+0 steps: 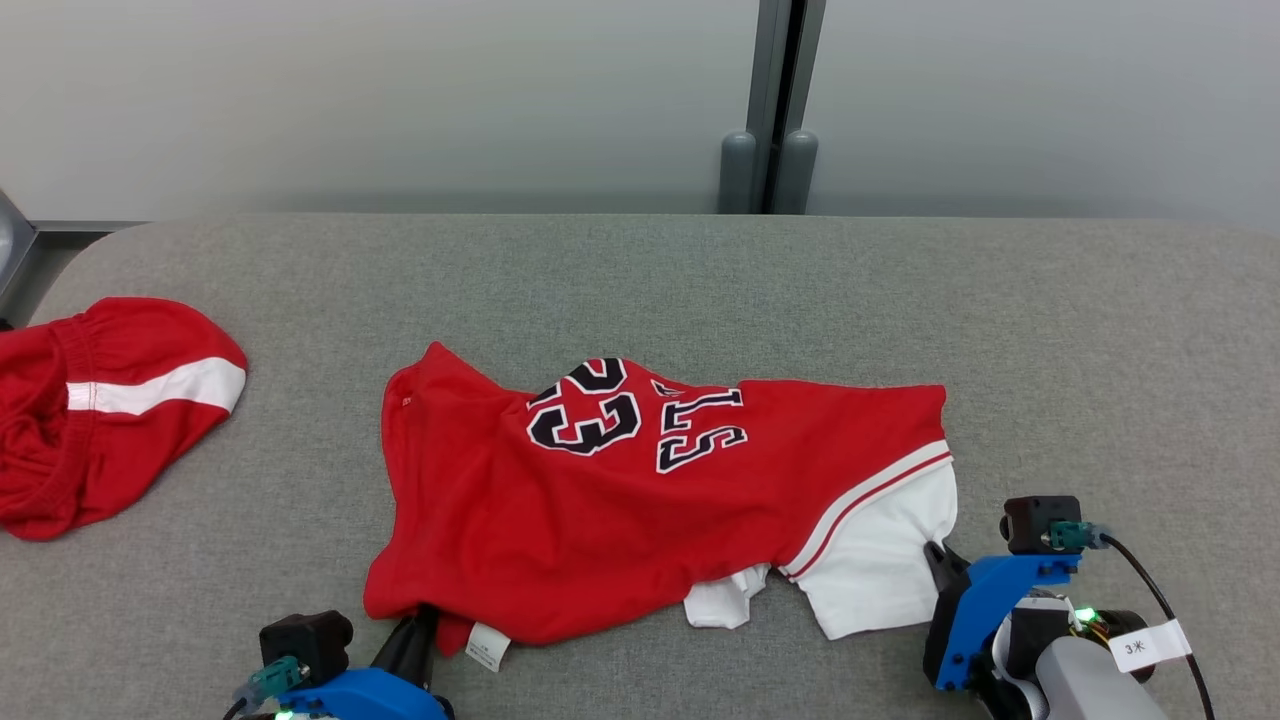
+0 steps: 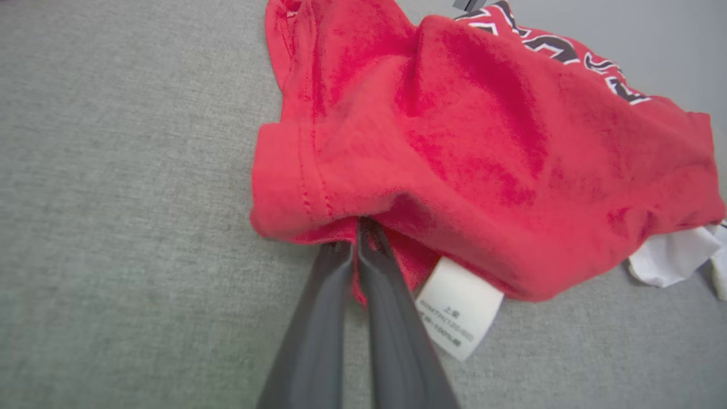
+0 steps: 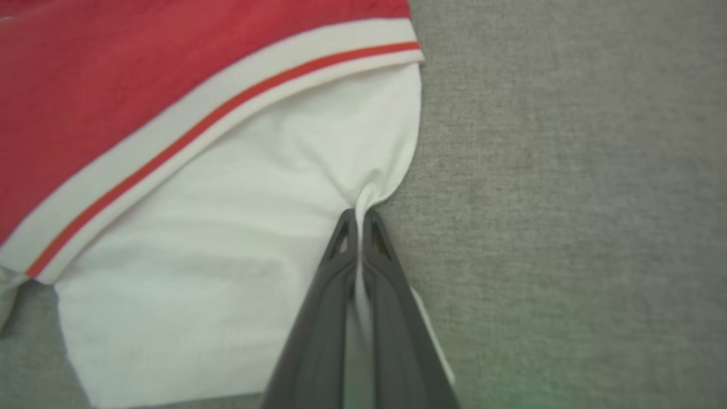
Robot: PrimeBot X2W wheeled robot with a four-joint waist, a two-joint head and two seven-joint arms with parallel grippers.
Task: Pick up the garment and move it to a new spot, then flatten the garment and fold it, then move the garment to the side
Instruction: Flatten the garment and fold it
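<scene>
Left gripper [image 2: 359, 238] pinches the hem of the red jersey [image 1: 600, 520], right gripper [image 3: 356, 221] its white sleeve [image 3: 227, 255], on the grey table [image 1: 700, 280]. Thin bites could slip on lifting, dropping 1 side.

Red garment [image 1: 600, 520] with white sleeve [image 3: 227, 238], grey table [image 1: 1000, 330]

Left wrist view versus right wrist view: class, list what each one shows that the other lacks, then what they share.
Left wrist view adds: the left gripper shut on the hem of the red shirt, a white care label and black lettering. Right wrist view adds: the right gripper shut on the white sleeve, below a striped band. Shared: the red shirt on a grey table.
</scene>
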